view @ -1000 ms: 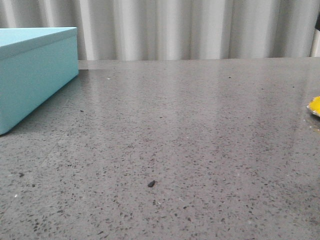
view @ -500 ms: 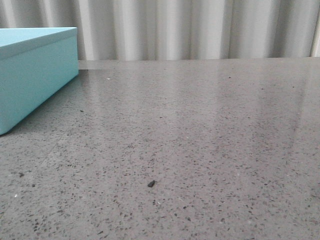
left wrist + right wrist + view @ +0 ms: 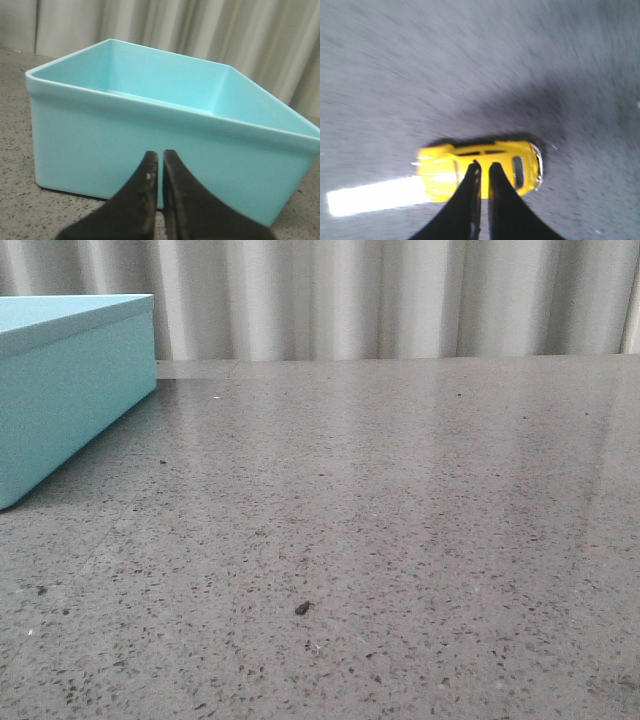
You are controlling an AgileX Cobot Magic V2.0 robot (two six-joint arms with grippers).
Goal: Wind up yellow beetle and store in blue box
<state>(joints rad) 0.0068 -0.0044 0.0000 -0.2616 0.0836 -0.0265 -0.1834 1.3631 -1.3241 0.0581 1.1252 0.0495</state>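
The yellow beetle sits on the grey surface, out of my front view, directly beneath my right fingers, which are pressed nearly together over its roof and grip nothing. I judge I'm at the point before winding: next I must keep those fingers shut and press on the roof. The blue box stands open at twelve o'clock from my left fingers, also pressed together.

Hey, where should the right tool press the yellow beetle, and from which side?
Judging by the right wrist view, press the yellow beetle at mid-roof, coming from above. It lies lengthwise across the view and its roof faces the fingers. The right tool is nearly shut, so it needn't open first.
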